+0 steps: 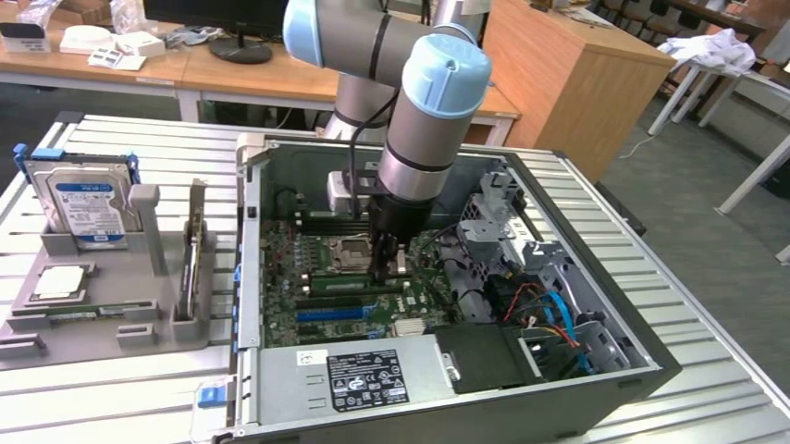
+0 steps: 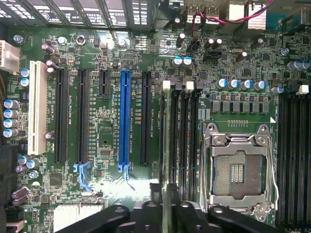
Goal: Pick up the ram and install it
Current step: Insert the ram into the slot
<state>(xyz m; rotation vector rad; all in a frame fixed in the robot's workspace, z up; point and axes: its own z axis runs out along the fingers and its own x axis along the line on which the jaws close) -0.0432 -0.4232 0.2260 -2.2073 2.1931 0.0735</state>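
The ram (image 2: 167, 145) shows edge-on in the wrist view as a thin pale green strip. It stands upright in the outermost of the long black memory slots (image 2: 188, 141), next to the empty silver CPU socket (image 2: 240, 165), and runs up to a white end clip (image 2: 166, 85). My gripper (image 2: 167, 216) straddles the near end of the ram from above. In the exterior view the gripper (image 1: 388, 266) reaches straight down into the open computer case (image 1: 617, 370), over the motherboard beside the CPU socket (image 1: 348, 252).
A grey fixture (image 1: 111, 305) at the exterior view's left holds a hard drive (image 1: 84, 199), a thin stick standing on edge (image 1: 194, 254) and a small square chip (image 1: 62, 282). Cables (image 1: 543, 310) and a drive cage crowd the case's right side. The power supply (image 1: 358, 375) fills the near corner.
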